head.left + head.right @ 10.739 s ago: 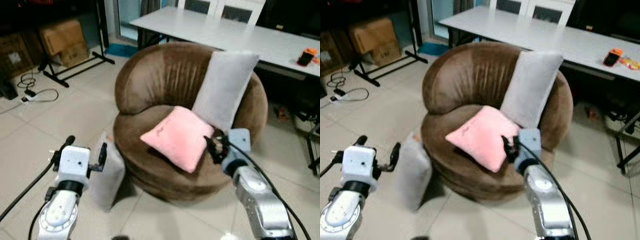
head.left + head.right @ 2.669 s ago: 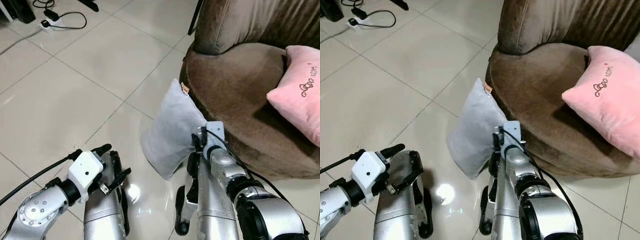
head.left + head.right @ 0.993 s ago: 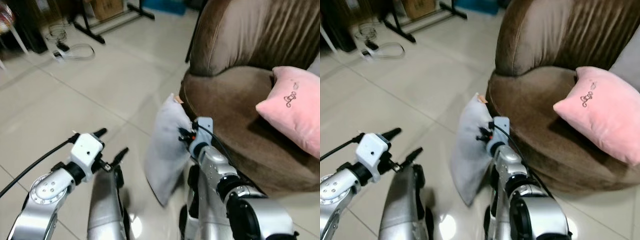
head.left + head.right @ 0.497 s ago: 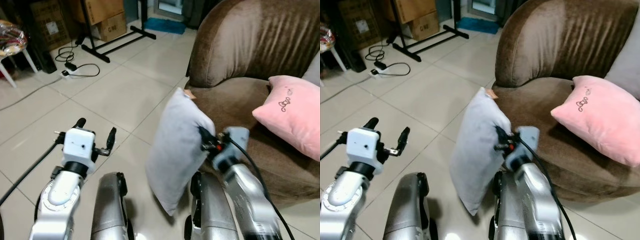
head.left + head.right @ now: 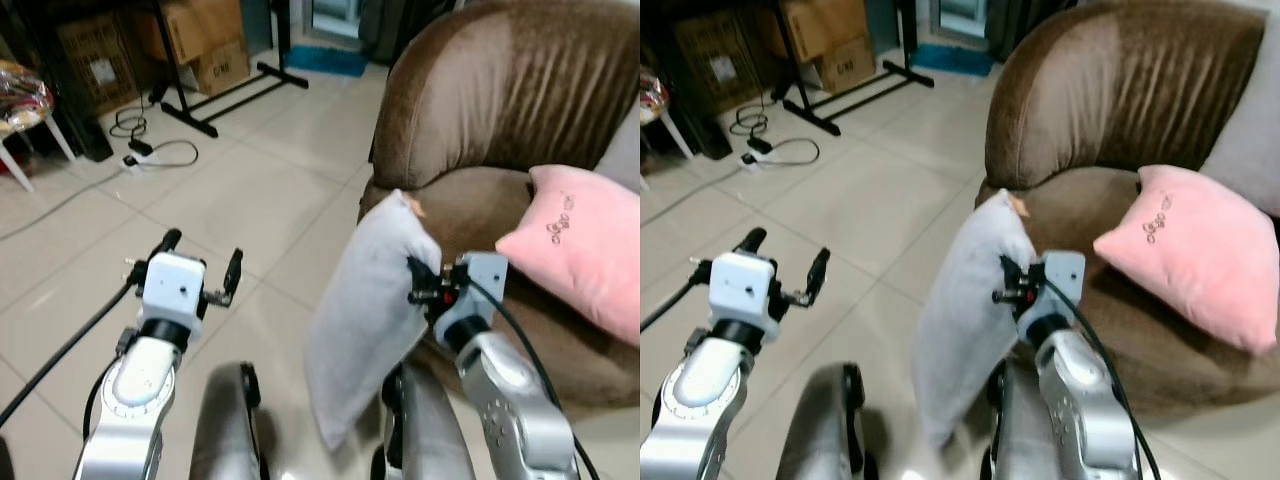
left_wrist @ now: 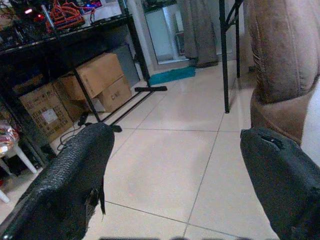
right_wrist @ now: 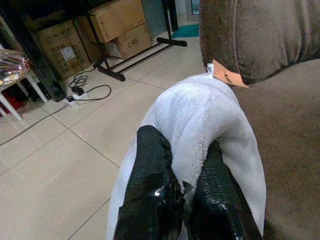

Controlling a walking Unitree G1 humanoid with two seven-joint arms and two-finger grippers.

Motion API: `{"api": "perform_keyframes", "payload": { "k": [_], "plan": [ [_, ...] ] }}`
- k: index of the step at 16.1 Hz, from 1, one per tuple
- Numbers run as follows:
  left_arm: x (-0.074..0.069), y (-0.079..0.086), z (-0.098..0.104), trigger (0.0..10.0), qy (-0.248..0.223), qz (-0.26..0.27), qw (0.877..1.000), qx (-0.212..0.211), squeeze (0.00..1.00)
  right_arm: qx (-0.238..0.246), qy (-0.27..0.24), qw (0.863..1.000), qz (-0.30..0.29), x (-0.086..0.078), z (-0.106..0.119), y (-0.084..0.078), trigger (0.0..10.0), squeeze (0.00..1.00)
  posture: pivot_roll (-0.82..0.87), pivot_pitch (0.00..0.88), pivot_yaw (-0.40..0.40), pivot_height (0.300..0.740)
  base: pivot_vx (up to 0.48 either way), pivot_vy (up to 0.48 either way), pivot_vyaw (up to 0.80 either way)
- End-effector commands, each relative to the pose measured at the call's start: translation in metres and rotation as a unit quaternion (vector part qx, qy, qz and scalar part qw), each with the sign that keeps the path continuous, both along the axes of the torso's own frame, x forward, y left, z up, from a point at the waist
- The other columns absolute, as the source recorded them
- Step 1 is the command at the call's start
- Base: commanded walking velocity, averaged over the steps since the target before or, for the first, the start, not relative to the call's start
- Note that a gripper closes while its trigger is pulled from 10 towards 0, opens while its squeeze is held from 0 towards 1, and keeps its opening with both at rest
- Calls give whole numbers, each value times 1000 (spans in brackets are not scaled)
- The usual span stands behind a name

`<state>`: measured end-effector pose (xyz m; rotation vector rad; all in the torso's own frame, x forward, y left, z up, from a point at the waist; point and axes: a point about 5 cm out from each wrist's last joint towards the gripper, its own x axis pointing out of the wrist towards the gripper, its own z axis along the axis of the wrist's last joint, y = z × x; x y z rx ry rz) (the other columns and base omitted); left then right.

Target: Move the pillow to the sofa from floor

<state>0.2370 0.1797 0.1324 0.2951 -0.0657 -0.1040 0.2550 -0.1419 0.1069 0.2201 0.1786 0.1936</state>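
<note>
Pillow [image 5: 368, 305] before sofa [image 5: 480, 110], left of right gripper [image 5: 415, 283] (jaws pinching its edge); second pillow [image 5: 580, 245] on sofa seat; boxes [image 5: 195, 35] far left.

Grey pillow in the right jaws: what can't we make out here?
- Grey pillow: its lower tip is blurred in the eye views.
- Orange tag: print too small to read in the right wrist view.
- Pink pillow: its embroidery is too small to read.
- Sofa: its right side is cut off by the frame edge.

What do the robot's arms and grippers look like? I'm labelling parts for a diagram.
Both arms are glossy silver with rounded joints. Each wrist carries a white boxy housing, trailing a black cable. The left gripper and right gripper each have two long black textured fingers.
</note>
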Motion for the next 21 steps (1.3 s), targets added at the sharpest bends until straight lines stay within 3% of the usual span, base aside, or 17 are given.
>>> {"api": "perform_keyframes", "payload": {
  "k": [1, 15, 21],
  "plan": [
    [3, 0, 2, 10000, -6, 4, 1000, 4, 0, 0, -32, 999, -8, 4, 16, -2, 10000, 0, -27, 0, 7, 605, 0, 0, 0],
    [9, -2, 0, 10000, 1, -10, 1000, 11, 0, 12, -39, 999, -25, 4, 27, 0, 10000, 0, -29, 0, 36, 740, 0, 0, 0],
    [8, -2, -3, 10000, 16, -11, 1000, 12, 0, 25, -45, 998, -27, 3, 33, 2, 10000, 0, -25, 0, 42, 740, 0, 0, 0]
  ]
}}
